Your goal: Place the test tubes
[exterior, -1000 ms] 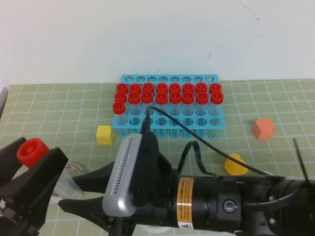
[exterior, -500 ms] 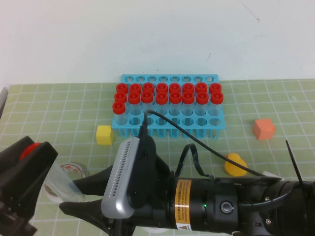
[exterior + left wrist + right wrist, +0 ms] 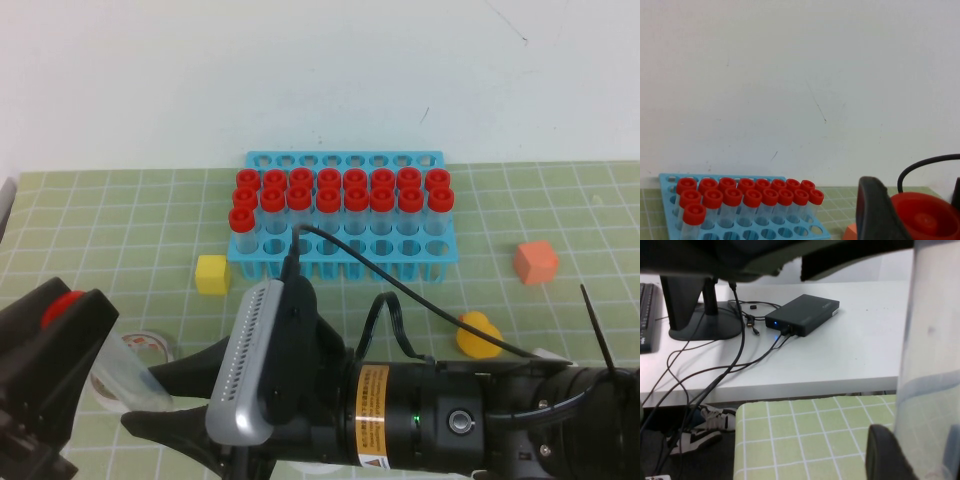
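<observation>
Handover, near-left: left gripper [image 3: 60, 318] clamps the tube's [image 3: 120, 366] cap [image 3: 62, 303], right gripper [image 3: 142, 395] its body. Right should let go next.

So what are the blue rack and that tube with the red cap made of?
The blue rack looks like moulded plastic: even colour, neat round holes. The test tube is see-through, so clear plastic or glass; can't tell which. Its red cap looks like dull plastic. The left gripper, near left, is shut on the cap end; the right gripper, near centre, grips the tube's body.
</observation>
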You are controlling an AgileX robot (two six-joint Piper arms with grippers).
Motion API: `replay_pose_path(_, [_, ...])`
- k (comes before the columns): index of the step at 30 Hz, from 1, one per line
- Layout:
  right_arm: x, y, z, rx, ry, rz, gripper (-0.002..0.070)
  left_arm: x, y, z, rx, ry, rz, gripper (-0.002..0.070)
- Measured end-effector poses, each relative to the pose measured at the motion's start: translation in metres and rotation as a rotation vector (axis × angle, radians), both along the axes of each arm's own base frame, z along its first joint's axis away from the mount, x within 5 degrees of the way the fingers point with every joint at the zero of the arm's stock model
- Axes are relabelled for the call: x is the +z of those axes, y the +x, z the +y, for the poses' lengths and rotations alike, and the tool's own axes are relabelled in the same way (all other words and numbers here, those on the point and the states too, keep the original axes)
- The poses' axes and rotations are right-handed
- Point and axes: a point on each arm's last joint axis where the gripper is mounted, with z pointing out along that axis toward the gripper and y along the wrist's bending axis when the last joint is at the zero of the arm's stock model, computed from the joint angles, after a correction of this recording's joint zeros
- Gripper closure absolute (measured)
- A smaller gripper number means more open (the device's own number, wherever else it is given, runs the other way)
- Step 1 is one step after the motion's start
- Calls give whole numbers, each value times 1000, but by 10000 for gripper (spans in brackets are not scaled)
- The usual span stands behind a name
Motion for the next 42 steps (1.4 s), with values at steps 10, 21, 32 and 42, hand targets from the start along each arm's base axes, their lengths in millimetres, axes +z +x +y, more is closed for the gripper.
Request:
replay_pose_path(10, [22,-1,-17,-81,-96,-56,164,-3,1,0,12,73,37,412])
replay_pose_path(21, [97,-10,-97,-489,-188,-132,375,28,34,-18,26,264,-27,412])
replay_pose_path(32, [101,-48,-188,-714,-210,-97,673,13,94,-54,9,200,-101,412])
replay_pose_path(42, [37,-87,-247,-712,-510,29,677,-18,157,-86,3,251,34,412])
